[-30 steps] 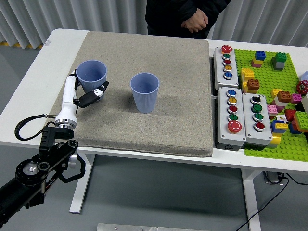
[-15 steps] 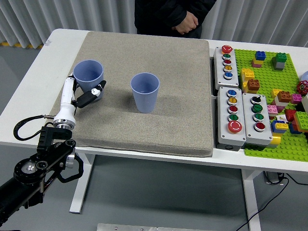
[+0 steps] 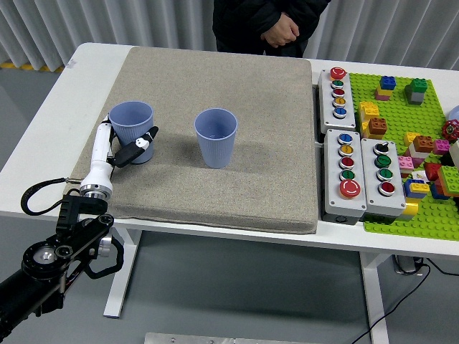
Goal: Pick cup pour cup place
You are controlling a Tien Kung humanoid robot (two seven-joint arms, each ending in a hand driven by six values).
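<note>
Lower than a second before, the left blue cup (image 3: 131, 127) had come down onto the coarse grey mat (image 3: 251, 107), and my left hand (image 3: 120, 147) had sunk with it. I had my white-and-black fingers (image 3: 136, 149) curled around its ribbed tapered wall, thumb at its front. At three o'clock from it, well apart, the second blue cup (image 3: 216, 137) stood upright, round-rimmed and ribbed down its lower body. At twelve o'clock, beyond the mat, a person's clasped hands (image 3: 280, 31) hung against a dark jacket.
</note>
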